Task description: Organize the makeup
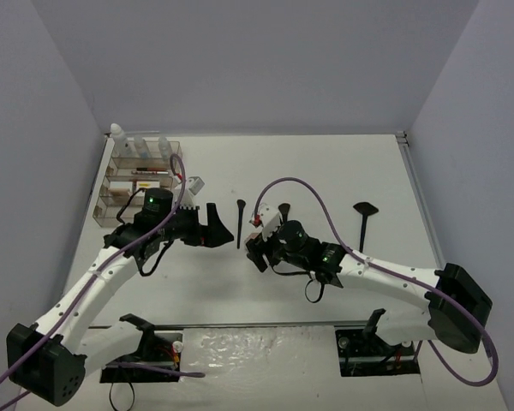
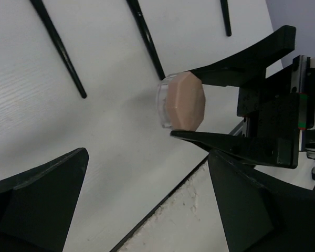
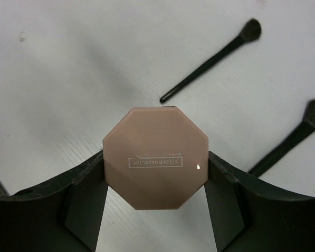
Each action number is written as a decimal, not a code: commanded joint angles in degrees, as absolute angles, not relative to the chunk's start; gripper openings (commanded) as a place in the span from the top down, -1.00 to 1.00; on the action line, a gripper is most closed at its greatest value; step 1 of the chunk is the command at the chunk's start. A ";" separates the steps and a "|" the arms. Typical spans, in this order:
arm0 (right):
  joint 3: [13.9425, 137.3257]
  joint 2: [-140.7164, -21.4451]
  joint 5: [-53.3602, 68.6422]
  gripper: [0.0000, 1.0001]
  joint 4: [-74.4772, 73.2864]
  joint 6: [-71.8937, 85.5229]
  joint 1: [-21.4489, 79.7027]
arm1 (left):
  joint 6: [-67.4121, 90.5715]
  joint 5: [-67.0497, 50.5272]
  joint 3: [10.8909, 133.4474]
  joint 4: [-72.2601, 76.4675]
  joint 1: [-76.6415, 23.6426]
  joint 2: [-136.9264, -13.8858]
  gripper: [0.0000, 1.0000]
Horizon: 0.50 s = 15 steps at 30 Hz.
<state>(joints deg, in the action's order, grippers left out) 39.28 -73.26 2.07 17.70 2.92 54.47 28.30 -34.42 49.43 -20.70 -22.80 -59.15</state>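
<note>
**Compact is pinched in the right hand; organizer sits far-left, behind the left hand**

The tan octagonal compact (image 3: 155, 165) sits between the right hand (image 2: 184, 104) fingers, clamped across two opposite flats. It looks lifted clear of the counter (image 1: 343, 171). The lid faces back at the right wrist. The clear base points out past the fingertips, toward our left hand (image 1: 214, 228). It's a flat puck held on edge, so there's no real long axis. What matters is which flats the fingers leave uncovered.

The left hand is spread wide and holds nothing. Its opening is turned at the compact, near it but apart.

The tiered organizer (image 1: 107, 201) is at the far-left corner, beyond the left hand, so the left arm is clearly nearer. From the right hand it's a reach left and away, straight across the left arm.

Our read: either we pass the compact over, or the left arm clears out first. A pass needs the left fingers on the free flats, crosswise to the right fingers.

Room:
- A black brush (image 1: 241, 223) lies on the counter between the hands, handle running near-to-far.
- A second brush (image 1: 284, 208) lies just beyond the right hand, and a third brush (image 1: 364, 224) lies further right.
- The counter's far and right sides are open.
- Bottles (image 1: 141, 147) stand in the organizer's back row. We can't tell which front compartments are free.
</note>
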 commanded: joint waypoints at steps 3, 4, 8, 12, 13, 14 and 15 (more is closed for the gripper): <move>42.06 -69.61 15.20 0.94 27.03 -3.25 55.28 | 34.52 -37.75 52.47 -14.09 -26.46 -61.13 -0.94; 42.03 -69.40 15.44 0.94 27.44 -3.33 55.28 | 35.69 -38.04 52.40 -13.04 -26.89 -61.59 -0.94; 42.05 -68.63 15.48 0.94 28.22 -3.36 55.37 | 37.19 -38.22 52.77 -12.50 -28.62 -63.15 -0.94; 41.75 -68.01 15.67 0.94 29.40 -3.19 55.37 | 38.27 -37.91 52.69 -12.54 -29.99 -64.50 -0.90; 41.75 -67.99 15.40 0.94 29.48 -3.25 55.37 | 38.52 -37.96 52.61 -12.32 -30.37 -64.67 -0.86; 41.75 -67.96 15.13 0.94 29.56 -3.30 55.37 | 38.76 -38.02 52.53 -12.11 -30.75 -64.83 -0.82; 41.73 -67.94 14.84 0.93 29.71 -3.29 55.37 | 39.06 -38.21 52.45 -11.65 -31.13 -64.97 -0.76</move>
<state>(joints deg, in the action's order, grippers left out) 39.35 -70.30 14.25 23.32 -2.25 54.85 36.49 -36.66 49.43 -16.32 -29.48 -64.75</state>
